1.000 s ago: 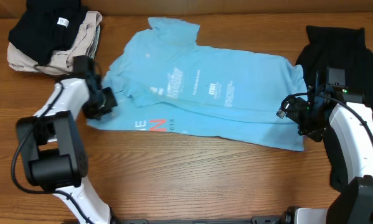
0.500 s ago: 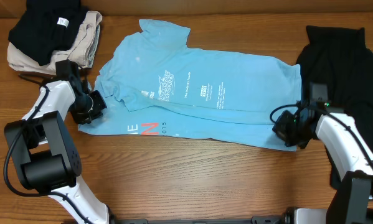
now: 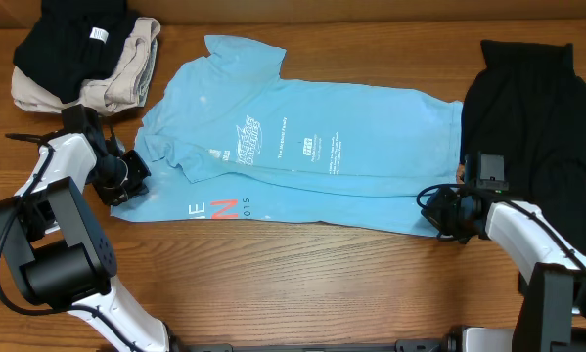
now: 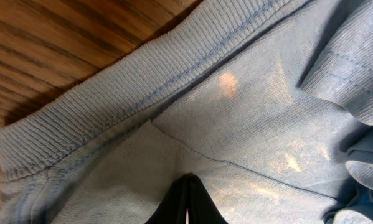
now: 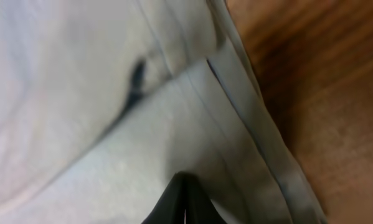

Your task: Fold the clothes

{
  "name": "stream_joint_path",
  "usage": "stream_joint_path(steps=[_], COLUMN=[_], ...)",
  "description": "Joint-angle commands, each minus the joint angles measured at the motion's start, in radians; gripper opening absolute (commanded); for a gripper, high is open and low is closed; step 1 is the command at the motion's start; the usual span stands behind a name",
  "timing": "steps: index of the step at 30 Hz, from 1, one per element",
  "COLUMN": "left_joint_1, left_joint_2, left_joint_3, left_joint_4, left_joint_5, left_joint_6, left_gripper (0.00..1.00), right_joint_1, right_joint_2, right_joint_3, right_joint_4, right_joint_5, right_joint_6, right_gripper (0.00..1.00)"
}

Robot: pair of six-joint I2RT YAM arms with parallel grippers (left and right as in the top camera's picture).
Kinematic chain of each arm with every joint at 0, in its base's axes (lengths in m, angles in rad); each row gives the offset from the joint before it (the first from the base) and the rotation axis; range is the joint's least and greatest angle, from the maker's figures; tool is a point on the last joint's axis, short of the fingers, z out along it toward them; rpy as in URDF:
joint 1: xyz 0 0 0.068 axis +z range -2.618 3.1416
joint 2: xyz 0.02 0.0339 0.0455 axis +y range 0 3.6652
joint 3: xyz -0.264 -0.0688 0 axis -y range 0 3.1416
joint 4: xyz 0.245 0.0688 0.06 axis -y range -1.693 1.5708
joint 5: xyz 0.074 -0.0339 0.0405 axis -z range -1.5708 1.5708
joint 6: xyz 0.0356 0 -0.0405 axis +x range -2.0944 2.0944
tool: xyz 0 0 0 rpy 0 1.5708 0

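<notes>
The light-blue T-shirt [image 3: 312, 156] lay spread across the middle of the table [image 3: 302, 288]. The left gripper [image 3: 128, 178] pinched its left edge, the right gripper [image 3: 441, 210] its lower-right edge. Both sets of fingers [image 4: 187, 200] were pressed together on cloth. A black garment [image 3: 527, 108] lay at right.

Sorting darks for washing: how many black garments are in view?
2: one black garment atop the beige pile, back left; another black garment at right. More may hide beneath.

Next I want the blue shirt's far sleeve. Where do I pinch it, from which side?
Likely the sleeve at its far cuff edge, coming down from the far side: it lies flat, sticking out past the shirt body, with bare table beyond.
</notes>
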State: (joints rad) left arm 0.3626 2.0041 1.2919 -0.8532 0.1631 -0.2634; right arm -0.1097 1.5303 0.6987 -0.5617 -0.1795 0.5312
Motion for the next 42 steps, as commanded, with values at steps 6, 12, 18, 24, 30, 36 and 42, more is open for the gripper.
stream_joint_path(steps=[6,12,18,24,30,36,42], left_joint_1=[0.037,0.038,0.049,0.052,0.047,0.048,0.048], left_joint_2=[0.11,0.11,0.11,0.11,0.109,0.109,0.107], left_joint_3=[-0.078,-0.078,-0.078,-0.078,-0.062,0.064,0.263], left_joint_4=[-0.016,-0.053,-0.111,-0.144,-0.179,-0.312,-0.499], left_joint_5=[-0.233,-0.286,-0.414,-0.412,-0.299,-0.316,-0.33], left_joint_6=[-0.011,-0.053,-0.127,-0.13,-0.024,0.017,0.018], left_gripper=[0.04,0.04,0.04,0.04,0.04,0.9,1.0], right_joint_1=[0.003,0.0,-0.06,-0.173,-0.208,-0.208,-0.208], right_joint_2=[0.012,0.015,0.015,0.014,-0.028,-0.152,-0.247], right_joint_3=[-0.027,-0.026,-0.026,-0.024,0.03,0.142,0.31], right_joint_4=[-0.09,-0.209,-0.257,-0.282,-0.29,-0.361,-0.463], right_joint_5=[0.11,0.128,0.129,0.109,0.046,0.043,0.042], right_joint_6=[0.161,0.253,0.281,0.237,0.148,0.132,0.052], right_gripper=[0.04,0.04,0.04,0.04,0.04,0.04,0.15])
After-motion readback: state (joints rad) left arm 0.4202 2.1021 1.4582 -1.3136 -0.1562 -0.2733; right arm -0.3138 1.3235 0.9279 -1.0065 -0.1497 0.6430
